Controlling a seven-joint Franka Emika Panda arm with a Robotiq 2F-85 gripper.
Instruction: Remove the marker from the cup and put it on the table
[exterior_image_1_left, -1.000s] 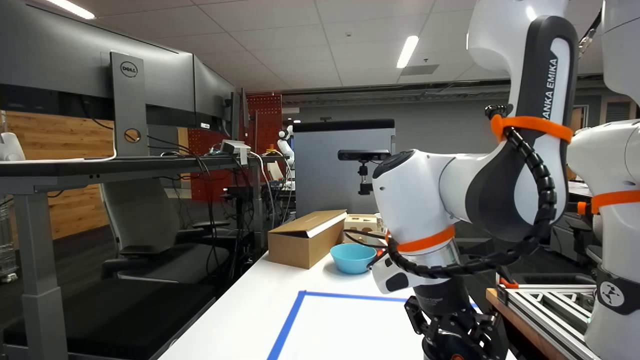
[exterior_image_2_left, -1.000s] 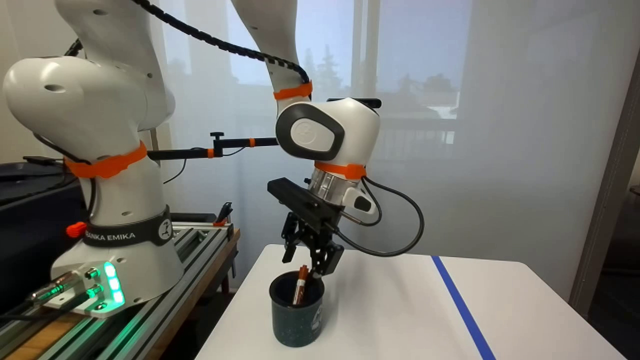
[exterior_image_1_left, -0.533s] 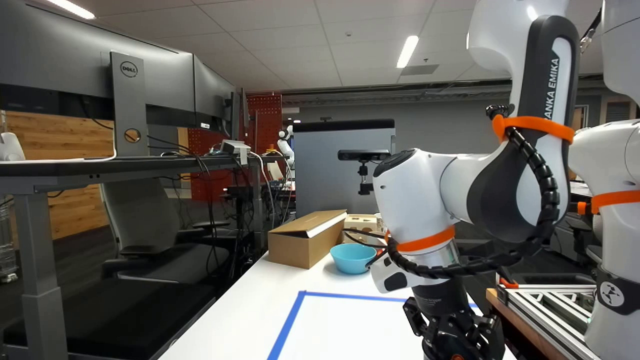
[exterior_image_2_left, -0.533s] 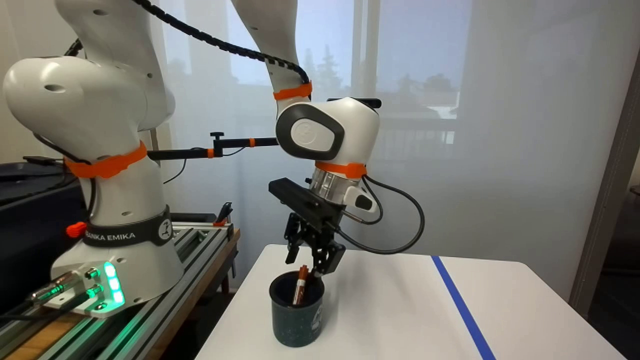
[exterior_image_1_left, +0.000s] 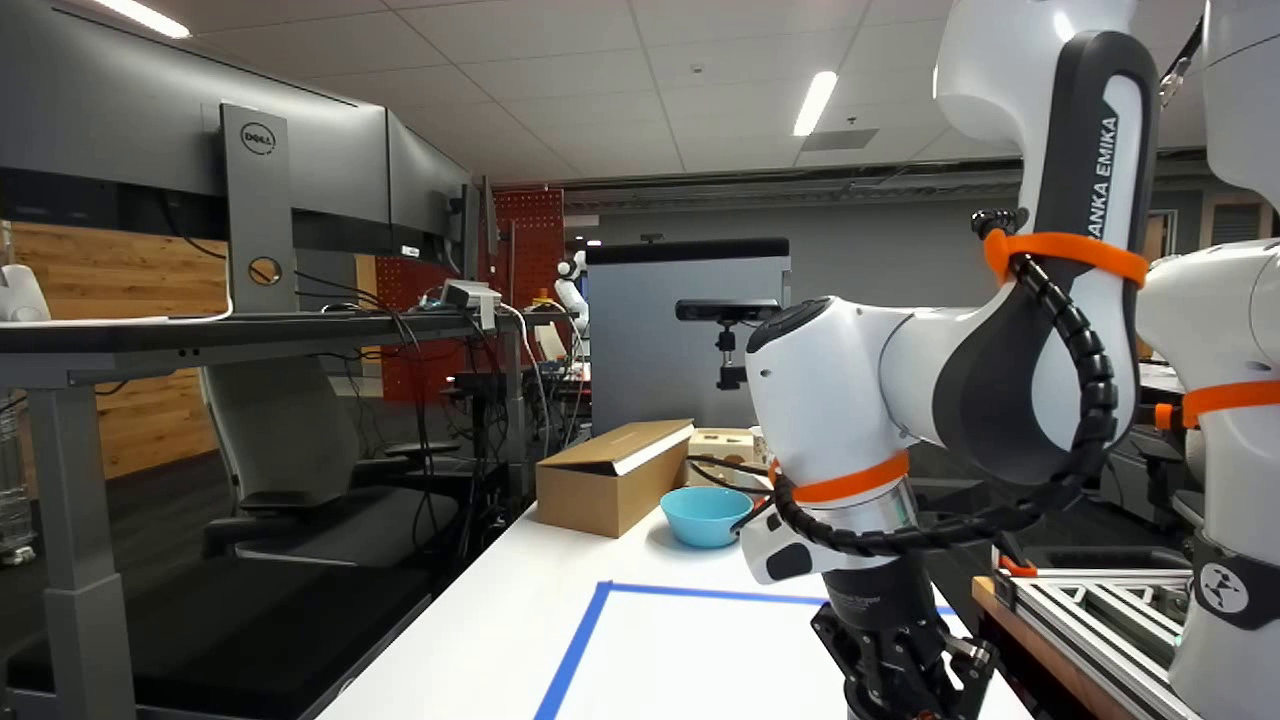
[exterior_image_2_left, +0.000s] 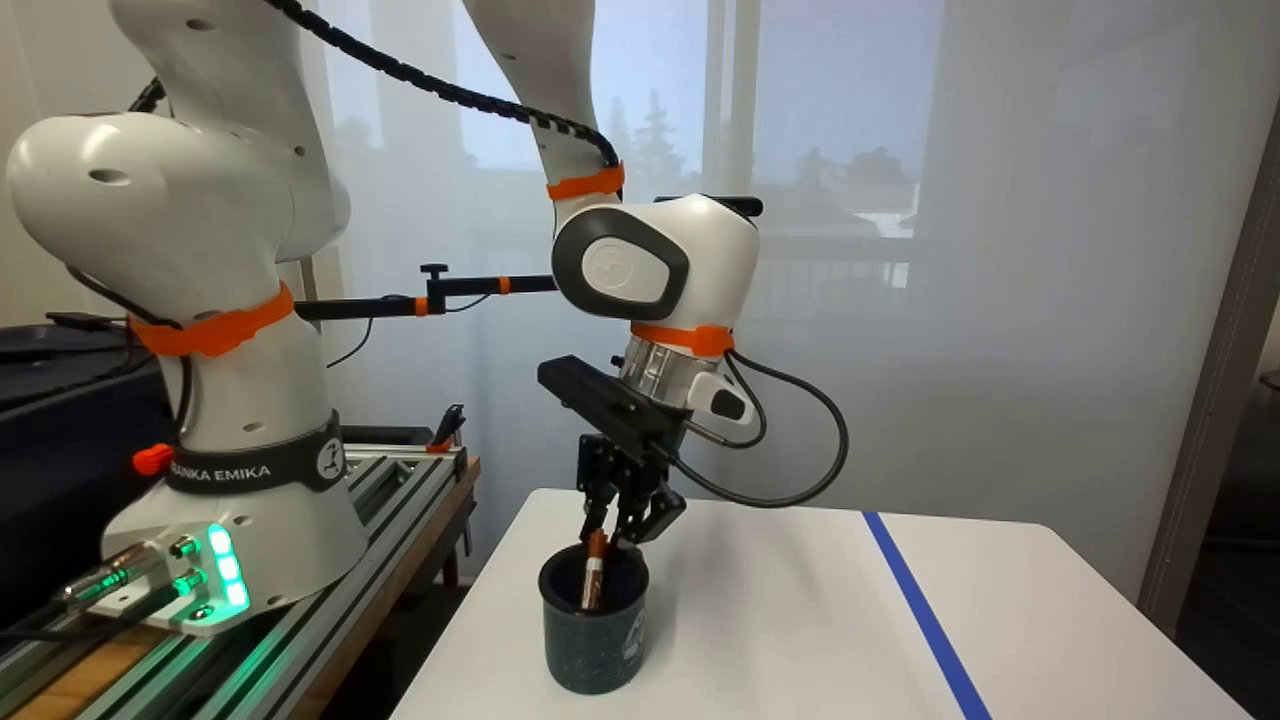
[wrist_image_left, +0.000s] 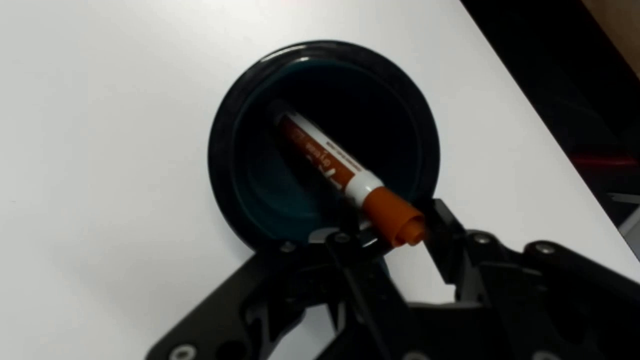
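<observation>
A dark cup (exterior_image_2_left: 590, 650) stands upright on the white table (exterior_image_2_left: 780, 620); its round rim (wrist_image_left: 221, 155) shows from above in the wrist view. The marker (wrist_image_left: 320, 155), brown-orange with a white band and an orange cap, leans inside it, cap end up and poking past the rim. My gripper (wrist_image_left: 392, 215) has come down over the cup with its partly closed fingers on either side of the cap. Right-hand finger and cap meet in the wrist view; a narrow gap seems to show on the left, so a firm grip is unclear. An exterior view shows the gripper (exterior_image_2_left: 606, 535) close above the rim.
Blue tape (exterior_image_2_left: 925, 610) crosses the table right of the cup. Farther along the tabletop are a light blue bowl (exterior_image_1_left: 705, 515) and a cardboard box (exterior_image_1_left: 610, 480). The robot's metal-railed bench (exterior_image_2_left: 370, 510) borders the table. A table edge runs along the wrist view's right side.
The fingers have drawn together around the marker's cap, from wide apart a second ago. The marker's top has shifted slightly left in an exterior view. Arm and cup look nearly still.
</observation>
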